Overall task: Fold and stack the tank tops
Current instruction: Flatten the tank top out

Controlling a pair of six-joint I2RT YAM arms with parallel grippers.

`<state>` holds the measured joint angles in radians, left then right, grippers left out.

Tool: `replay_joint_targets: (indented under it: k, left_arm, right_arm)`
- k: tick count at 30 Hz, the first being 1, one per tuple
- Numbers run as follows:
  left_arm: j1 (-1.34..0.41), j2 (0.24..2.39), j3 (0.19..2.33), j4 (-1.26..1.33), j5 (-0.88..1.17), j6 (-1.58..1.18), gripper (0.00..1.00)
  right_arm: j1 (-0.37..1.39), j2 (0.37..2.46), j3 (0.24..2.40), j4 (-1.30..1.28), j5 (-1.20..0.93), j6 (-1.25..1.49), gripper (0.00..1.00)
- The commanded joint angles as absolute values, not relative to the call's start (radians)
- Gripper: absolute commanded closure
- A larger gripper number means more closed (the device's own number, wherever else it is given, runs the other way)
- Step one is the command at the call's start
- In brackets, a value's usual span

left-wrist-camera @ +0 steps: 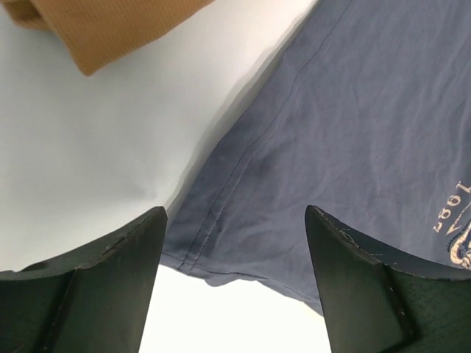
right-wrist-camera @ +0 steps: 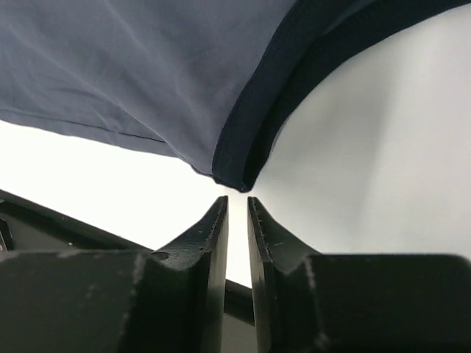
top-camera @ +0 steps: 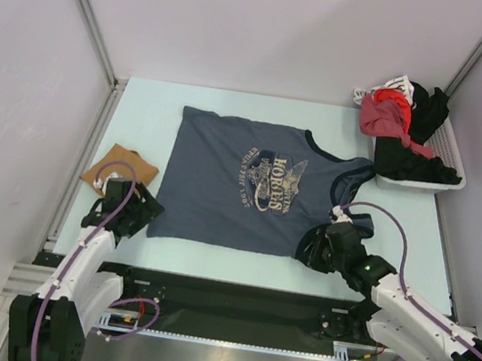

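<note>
The pale table (top-camera: 147,113) carries everything. The biggest piece on it is the slate-blue tank top (top-camera: 222,187), which lies flat and unfolded in the middle, print side up, hem to the left and straps to the right. It looks laid out and ready for its first fold.

To fold it well, I'd say both arms need to take the near edge at the same time. The left gripper (left-wrist-camera: 235,217) hangs over the near hem corner (left-wrist-camera: 195,257) with its jaws spread wide and nothing in them. It should come straight down so one finger slips under the hem, not just press on top of it. The right gripper (right-wrist-camera: 237,200) sits just short of the dark armhole trim (right-wrist-camera: 257,125). Its fingers are almost together with a thin slit between them, and they pinch nothing. It would have to part further and reach forward to catch the trim. After that, both should lift evenly and carry the near edge over to the far one without dragging the cloth.

By my count:
- **Tank tops in play:** two, the blue one and a tan-brown top (top-camera: 117,166), already folded small at the left edge, just beyond the left gripper.
- **Tray:** one white tray (top-camera: 453,177) in the far right corner.
- **Heap of clothes:** one heap of clothes (top-camera: 402,122) in the tray, in red, black and white. I can't tell how many pieces it holds.
- **Grippers:** two.
</note>
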<state>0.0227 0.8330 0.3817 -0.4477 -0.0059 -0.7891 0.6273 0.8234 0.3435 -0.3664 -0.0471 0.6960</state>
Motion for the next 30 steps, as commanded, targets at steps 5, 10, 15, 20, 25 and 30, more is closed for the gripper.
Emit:
replay_joint_targets:
  k: [5,10,15,20,25,30]
  left_arm:
    - [0.008,0.796,0.432,-0.58,-0.118,-0.87,0.25]
    - [-0.023,0.822,0.469,-0.66,-0.157,-0.92,0.34]
    - [-0.026,0.841,0.45,-0.634,-0.121,-0.939,0.53]
    - [-0.052,0.862,0.42,-0.586,-0.106,-0.959,0.61]
    - [-0.074,0.896,0.402,-0.545,-0.098,-0.96,0.78]
    - [-0.072,0.882,0.371,-0.528,-0.098,-0.965,0.6]
  right_arm:
    - [0.634,0.807,0.36,-0.379,0.026,0.709,0.78]
    - [0.634,0.81,0.35,-0.347,0.028,0.696,0.79]
    - [0.632,0.81,0.342,-0.328,0.023,0.692,0.79]
    - [0.632,0.808,0.342,-0.33,0.017,0.68,0.8]
    - [0.632,0.779,0.336,-0.344,0.009,0.683,0.8]
    - [0.632,0.744,0.334,-0.357,0.009,0.69,0.8]
